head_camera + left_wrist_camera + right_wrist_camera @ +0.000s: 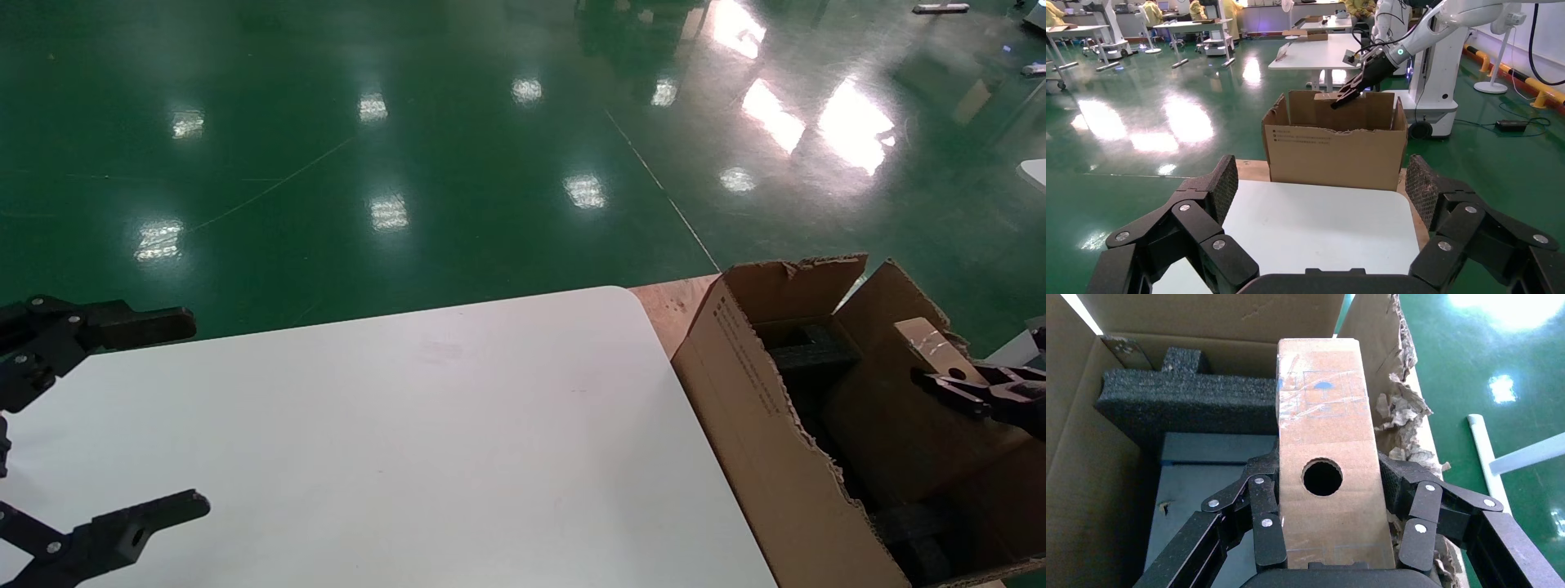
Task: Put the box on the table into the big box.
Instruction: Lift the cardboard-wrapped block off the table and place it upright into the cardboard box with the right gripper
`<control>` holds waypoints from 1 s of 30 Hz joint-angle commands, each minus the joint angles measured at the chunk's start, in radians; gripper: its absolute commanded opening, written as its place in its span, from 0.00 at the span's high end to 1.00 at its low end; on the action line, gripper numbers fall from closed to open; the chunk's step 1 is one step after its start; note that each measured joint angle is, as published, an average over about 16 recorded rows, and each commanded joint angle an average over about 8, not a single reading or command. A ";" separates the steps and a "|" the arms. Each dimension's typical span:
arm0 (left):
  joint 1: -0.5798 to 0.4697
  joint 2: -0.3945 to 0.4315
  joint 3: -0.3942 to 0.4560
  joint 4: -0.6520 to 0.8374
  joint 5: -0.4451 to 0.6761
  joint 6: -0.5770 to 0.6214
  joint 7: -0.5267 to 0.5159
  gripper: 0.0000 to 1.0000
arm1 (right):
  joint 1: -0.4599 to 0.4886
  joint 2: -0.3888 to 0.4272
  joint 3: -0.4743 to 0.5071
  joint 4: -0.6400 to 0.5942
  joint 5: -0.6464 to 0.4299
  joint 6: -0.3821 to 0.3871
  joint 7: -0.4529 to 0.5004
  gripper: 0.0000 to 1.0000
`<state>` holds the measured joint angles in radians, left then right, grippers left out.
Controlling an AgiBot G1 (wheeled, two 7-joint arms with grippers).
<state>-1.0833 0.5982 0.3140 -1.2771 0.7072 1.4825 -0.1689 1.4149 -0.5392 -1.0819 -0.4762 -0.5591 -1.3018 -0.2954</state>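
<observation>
— Far left?
— Left gripper [122,420], black, parked over the near left edge of the table [425,441], fingers spread wide, holding nothing.

— Middle?
— Plain white tabletop with rounded corners, matte with a soft sheen. Beyond its right edge, a strip of pale wooden board [666,306] under the big box [760,425].

— To the right?
— Large brown corrugated carton standing just beside the table's right edge, flaps up and ragged, lines of small black print on the side facing the table. Inside: black foam blocks [1180,398] against the far wall, a dark blue-grey panel [1199,478] lower down.

— And the box?
— Small oblong brown cardboard box [1324,459], glossy clear tape across its upper part, faint blue print under the tape, one round black hole in the face toward the wrist camera. Clamped on both long sides by the right gripper [1327,517], pads [1398,484] pressed against the cardboard. Held within the carton's opening, close to the torn right-hand wall, upper end about level with the rim, tilted. Whether touching anything below: cannot tell.

— The room?
— Glossy green floor [409,163] with bright lamp reflections and thin pale seams. More white tables [1321,52] and another white robot [1428,67] visible farther off in the left wrist view.
</observation>
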 commanded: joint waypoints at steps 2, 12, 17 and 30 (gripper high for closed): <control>0.000 0.000 0.000 0.000 0.000 0.000 0.000 0.00 | 0.001 -0.002 -0.006 -0.004 -0.006 0.003 -0.001 0.41; 0.000 0.000 0.000 0.000 0.000 0.000 0.000 0.00 | 0.009 -0.007 -0.023 -0.011 -0.020 0.014 0.003 0.00; 0.000 0.000 0.000 0.000 0.000 0.000 0.000 0.00 | 0.007 -0.006 -0.021 -0.011 -0.021 0.016 0.002 0.00; 0.000 0.000 0.000 0.000 0.000 0.000 0.000 0.00 | 0.006 -0.005 -0.017 -0.009 -0.018 0.012 0.000 0.00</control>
<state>-1.0832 0.5980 0.3141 -1.2769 0.7070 1.4821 -0.1688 1.4208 -0.5444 -1.0987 -0.4846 -0.5770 -1.2896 -0.2953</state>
